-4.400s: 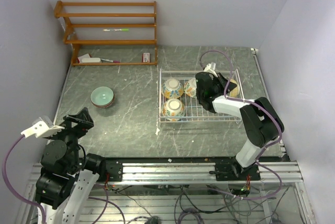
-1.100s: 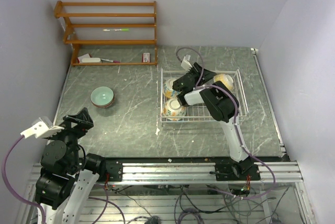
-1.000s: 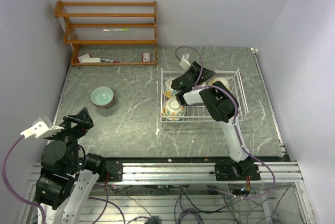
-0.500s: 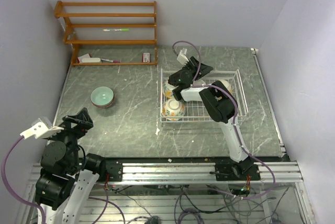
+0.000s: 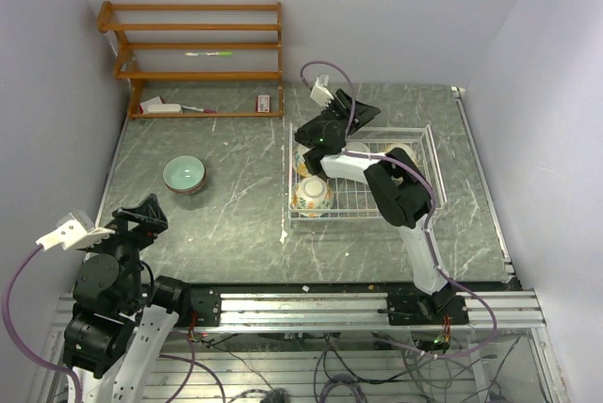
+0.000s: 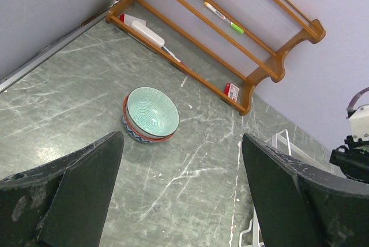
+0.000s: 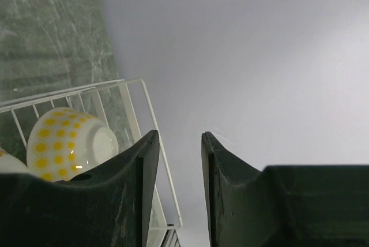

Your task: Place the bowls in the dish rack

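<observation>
The white wire dish rack holds several bowls. A floral bowl sits at its front left, another behind it is partly hidden by my right arm, and two pale bowls lie at the back right. The yellow-dotted bowl and the rack wires show in the right wrist view. A teal bowl rests in a reddish-brown bowl on the table at the left. My right gripper hangs above the rack's back left corner, slightly open and empty. My left gripper is wide open, near the front left.
A brown wooden shelf unit stands against the back wall at the left, with a pen and small items on it. Walls close in on three sides. The right arm's purple cable loops over the rack.
My right gripper has let go of a bowl at the rack's back right, and has swung left and up to the rack's back left corner. The left arm has not moved.
</observation>
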You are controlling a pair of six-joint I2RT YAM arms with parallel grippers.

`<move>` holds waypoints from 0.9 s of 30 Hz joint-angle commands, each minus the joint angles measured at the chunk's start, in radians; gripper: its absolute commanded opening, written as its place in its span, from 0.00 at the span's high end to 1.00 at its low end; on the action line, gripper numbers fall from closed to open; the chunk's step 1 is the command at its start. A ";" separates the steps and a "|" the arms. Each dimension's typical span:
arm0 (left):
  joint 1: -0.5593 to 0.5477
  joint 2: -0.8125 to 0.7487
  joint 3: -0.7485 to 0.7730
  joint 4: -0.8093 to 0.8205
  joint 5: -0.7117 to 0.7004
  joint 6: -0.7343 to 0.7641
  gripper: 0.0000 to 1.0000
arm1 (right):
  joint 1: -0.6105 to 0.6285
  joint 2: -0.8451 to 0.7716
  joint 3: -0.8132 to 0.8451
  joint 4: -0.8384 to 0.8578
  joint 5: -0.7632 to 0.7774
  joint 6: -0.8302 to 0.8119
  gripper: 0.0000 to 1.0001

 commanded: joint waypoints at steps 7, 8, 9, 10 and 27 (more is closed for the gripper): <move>-0.006 -0.018 0.018 0.012 -0.021 -0.003 0.05 | 0.085 -0.083 0.183 0.291 0.175 -0.165 0.65; -0.006 -0.020 0.017 0.012 -0.022 -0.003 0.05 | 0.092 -0.093 0.197 0.290 0.175 -0.180 0.65; -0.006 -0.020 0.017 0.012 -0.022 -0.004 0.05 | 0.098 -0.104 0.209 0.289 0.175 -0.191 0.65; -0.006 -0.021 0.016 0.012 -0.023 -0.004 0.05 | 0.107 -0.118 0.216 0.288 0.175 -0.199 0.65; -0.006 -0.024 0.018 0.006 -0.033 -0.011 0.05 | 0.328 -0.339 0.237 0.292 0.174 -0.271 0.65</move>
